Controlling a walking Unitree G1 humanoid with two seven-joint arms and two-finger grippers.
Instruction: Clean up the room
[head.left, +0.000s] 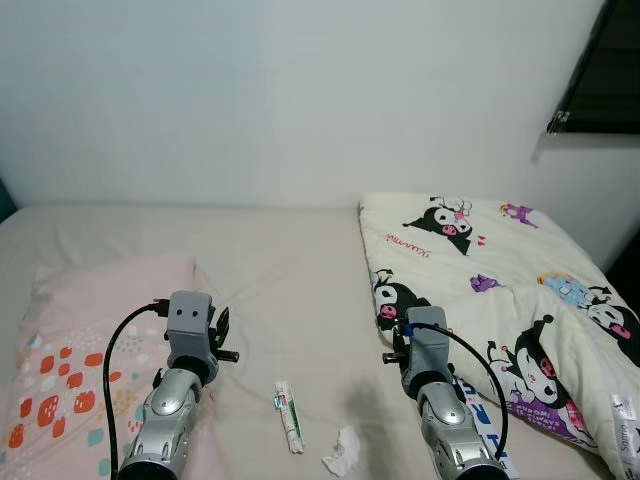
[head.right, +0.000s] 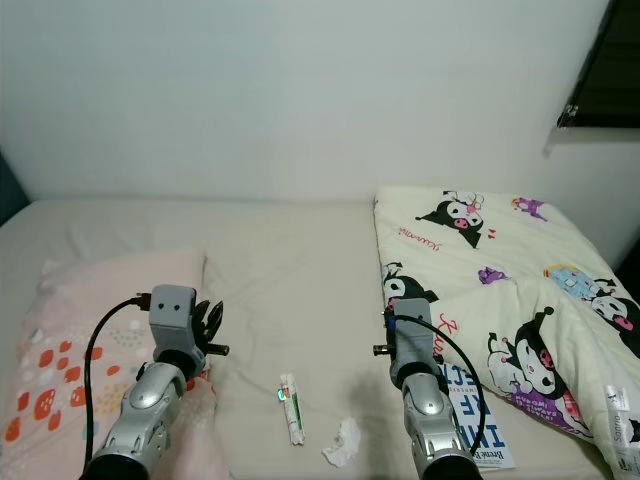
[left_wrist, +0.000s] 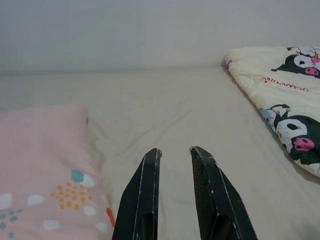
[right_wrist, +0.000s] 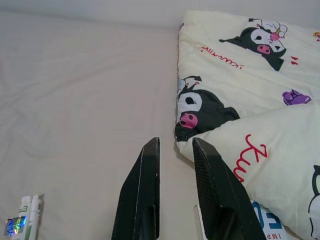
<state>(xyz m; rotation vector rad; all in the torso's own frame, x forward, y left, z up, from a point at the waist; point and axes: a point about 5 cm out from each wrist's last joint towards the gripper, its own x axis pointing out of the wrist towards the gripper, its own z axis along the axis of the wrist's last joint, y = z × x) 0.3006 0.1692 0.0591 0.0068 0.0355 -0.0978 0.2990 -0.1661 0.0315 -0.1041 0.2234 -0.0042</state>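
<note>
On bed (head.left: 290, 250): quilt (head.left: 520, 290) bunched to robot's right, pink pillow (head.left: 80, 330) on left, both prob. need straightening. Book (head.right: 478, 415) peeks from under quilt edge. Toothpaste tube (head.left: 289, 415) & crumpled tissue (head.left: 343, 450) lie between arms. Left gripper (left_wrist: 175, 152) & right gripper (right_wrist: 175, 145) hover w/ narrow gap, holding nothing.

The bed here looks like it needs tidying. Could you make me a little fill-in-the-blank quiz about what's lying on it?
1. The tube lies between the two ____.
2. The crumpled tissue lies on the ____.
3. The pink pillow is on the robot's ____ side.
4. The cartoon quilt partly covers a ____.

Missing words: arms; sheet; left; book
</note>
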